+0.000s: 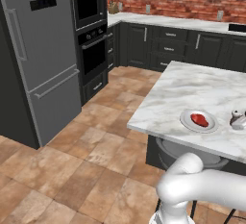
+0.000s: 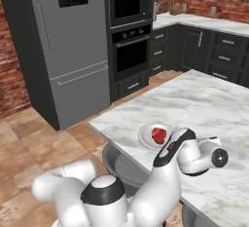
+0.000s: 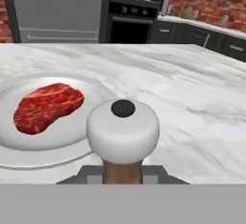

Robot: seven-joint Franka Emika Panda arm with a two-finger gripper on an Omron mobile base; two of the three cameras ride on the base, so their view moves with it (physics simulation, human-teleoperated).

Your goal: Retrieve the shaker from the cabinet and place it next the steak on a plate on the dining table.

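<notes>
Marble dining table (image 3: 202, 98) bare rightward | tool (image 3: 123, 177) pinching shaker (image 3: 123, 131) | plate (image 3: 57, 158) rim just beside

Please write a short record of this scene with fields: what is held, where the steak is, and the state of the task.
held: shaker, white top visible, between the shut fingers of the gripper
steak: steak lies on the plate
plate: on the dining table, near its front edge
shaker position: beside the plate, over the marble
task state: shaker not yet released
</notes>
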